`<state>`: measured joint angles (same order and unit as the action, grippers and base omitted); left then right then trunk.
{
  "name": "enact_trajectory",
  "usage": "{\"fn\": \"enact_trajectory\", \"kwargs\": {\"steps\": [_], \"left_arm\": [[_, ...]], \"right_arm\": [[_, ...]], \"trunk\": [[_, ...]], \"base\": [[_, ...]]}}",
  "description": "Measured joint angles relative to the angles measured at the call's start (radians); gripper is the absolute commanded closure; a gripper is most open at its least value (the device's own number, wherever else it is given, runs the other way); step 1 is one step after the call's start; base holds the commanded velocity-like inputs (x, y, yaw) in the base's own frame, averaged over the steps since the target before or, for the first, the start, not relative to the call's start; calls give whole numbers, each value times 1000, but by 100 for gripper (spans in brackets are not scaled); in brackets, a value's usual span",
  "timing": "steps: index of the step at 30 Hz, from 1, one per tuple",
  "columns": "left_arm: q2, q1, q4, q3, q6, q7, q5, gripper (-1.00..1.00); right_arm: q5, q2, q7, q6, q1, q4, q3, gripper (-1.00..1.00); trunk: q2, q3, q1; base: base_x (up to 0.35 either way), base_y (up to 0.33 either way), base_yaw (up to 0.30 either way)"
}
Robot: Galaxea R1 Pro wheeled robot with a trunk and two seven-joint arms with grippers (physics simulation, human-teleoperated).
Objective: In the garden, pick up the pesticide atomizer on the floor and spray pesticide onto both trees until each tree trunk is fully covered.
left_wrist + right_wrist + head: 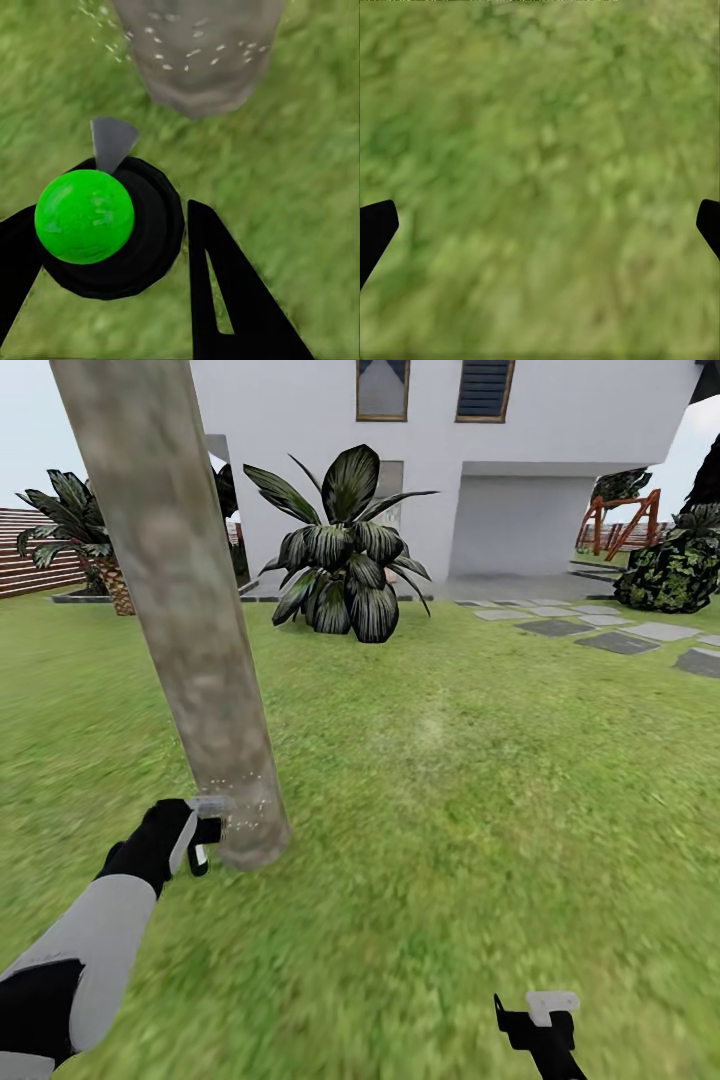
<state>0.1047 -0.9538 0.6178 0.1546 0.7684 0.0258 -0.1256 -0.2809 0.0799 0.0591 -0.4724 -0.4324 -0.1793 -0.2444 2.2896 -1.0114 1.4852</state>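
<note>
A thick mottled grey-beige tree trunk (190, 630) rises from the grass floor (450, 810) at the left of the head view. My left gripper (197, 838) is shut on the pesticide atomizer (208, 807) right beside the trunk's base. In the left wrist view the atomizer (112, 232) is a black round body with a bright green ball on top and a grey nozzle (112, 140) aimed at the trunk base (199, 56). White pesticide specks (176, 56) dot that base. My right gripper (540, 1018) hangs low at the right, open over bare grass (540, 150).
A large dark-leaved plant (345, 550) stands behind the trunk before a white house (520, 470). Grey stepping stones (600, 632) run at the right toward a dark bush (675, 572). A short palm (95, 550) and a brown slat fence (30, 555) are at the far left.
</note>
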Motion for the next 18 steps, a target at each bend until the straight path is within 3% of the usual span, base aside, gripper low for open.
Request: {"fn": "enact_trajectory", "kwargs": {"steps": [2,4,5,10,18], "left_arm": [[30,7,-6,-1,0,-1,-4,100],[77,14,-11,-3,-4,0,-2,100],[85,17,-12,-4,-7,0,3,100],[85,30,-13,-3,-14,1,8,100],[82,31,-13,1,-17,2,8,100]], "right_arm": [[0,0,0,0,0,0,0,-100],[0,0,0,0,0,0,0,-100],[0,0,0,0,0,0,0,-100],[0,0,0,0,0,-1,0,-100],[0,0,0,0,0,-1,0,-100]], "trunk": [[0,0,0],[0,0,0],[0,0,0],[0,0,0],[0,0,0]], "base": [[0,0,70],[0,0,233],[0,0,258],[85,-78,87],[85,-248,2]]}}
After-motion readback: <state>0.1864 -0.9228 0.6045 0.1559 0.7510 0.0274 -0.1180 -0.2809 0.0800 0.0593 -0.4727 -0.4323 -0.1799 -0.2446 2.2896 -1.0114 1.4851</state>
